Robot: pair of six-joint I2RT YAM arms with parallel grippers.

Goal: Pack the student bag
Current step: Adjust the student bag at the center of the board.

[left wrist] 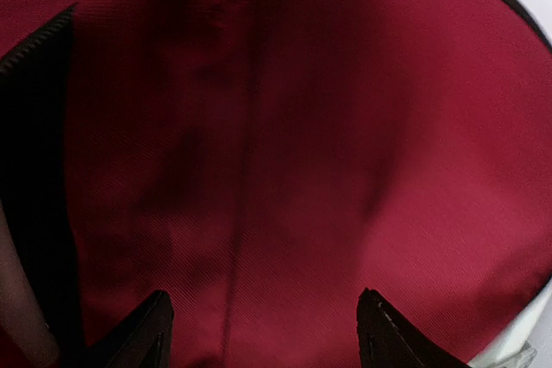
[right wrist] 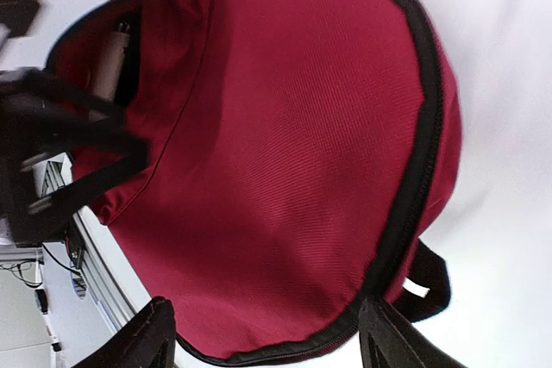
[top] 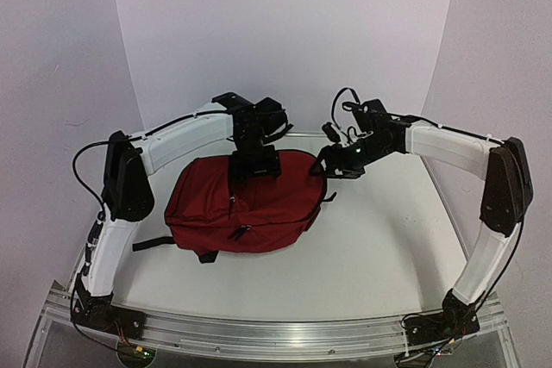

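The student bag (top: 244, 202) is a dark red backpack with black zippers, lying flat on the white table. It fills the left wrist view (left wrist: 302, 144) and most of the right wrist view (right wrist: 285, 144). My left gripper (top: 254, 164) hangs just over the bag's far edge, open and empty (left wrist: 263, 333). My right gripper (top: 332, 164) is at the bag's right far corner, open and empty (right wrist: 263, 338), over the black zipper seam (right wrist: 414, 170). A front pocket gapes open (right wrist: 121, 49) with something pale inside.
Black straps (top: 155, 244) stick out at the bag's left and a strap loop (right wrist: 427, 282) at its edge. The white table (top: 379, 239) has a metal rail (top: 276, 329) along its near edge. The left gripper shows blurred in the right wrist view (right wrist: 52, 152).
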